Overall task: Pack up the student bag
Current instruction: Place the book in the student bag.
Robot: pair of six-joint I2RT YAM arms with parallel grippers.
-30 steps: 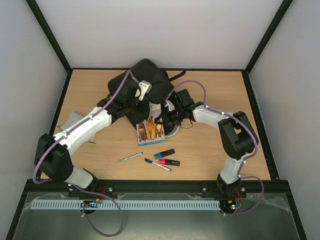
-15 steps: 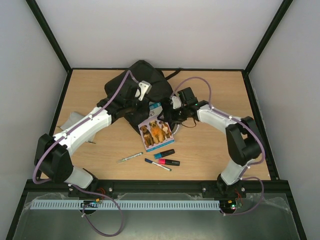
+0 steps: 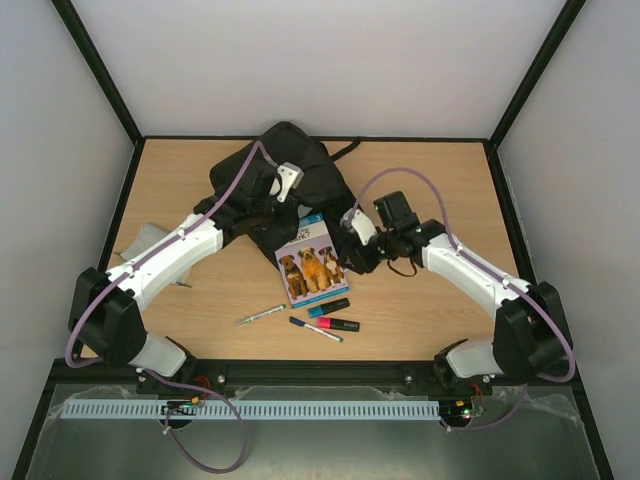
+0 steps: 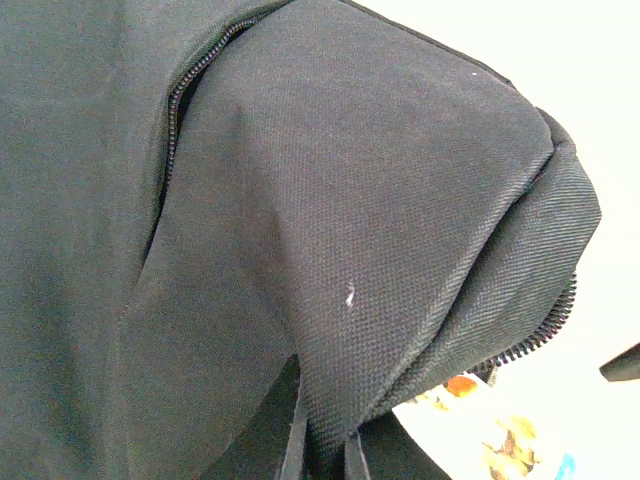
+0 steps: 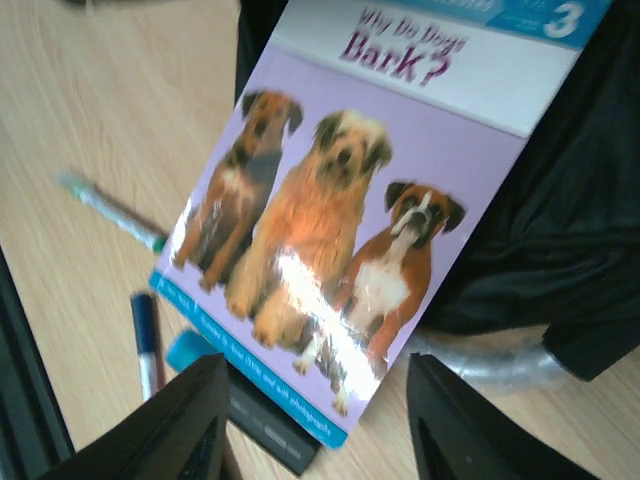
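Observation:
The black student bag [image 3: 290, 165] lies at the back centre of the table and fills the left wrist view [image 4: 300, 200]. My left gripper [image 3: 280, 207] is shut on a fold of its fabric by the zipper [image 4: 322, 450], holding the edge up. A purple dog book [image 3: 312, 264] lies flat on the table, its far end at the bag's near edge. In the right wrist view the book [image 5: 340, 200] lies just ahead of my right gripper [image 5: 320, 430]. My right gripper [image 3: 357, 252] is open and empty at the book's right side.
Near the book's near end lie a blue highlighter [image 3: 329, 307], a pink highlighter [image 3: 340, 324], a blue pen [image 3: 315, 330] and a green-tipped pen [image 3: 261, 315]. A light-grey pouch [image 3: 143, 240] lies partly under my left arm. A grey rounded piece [image 5: 480, 355] shows at the bag's edge.
The book has gone from standing tilted on its edge at my right gripper to lying flat on the table. My right gripper has drawn back toward the near right. The left arm has held still.

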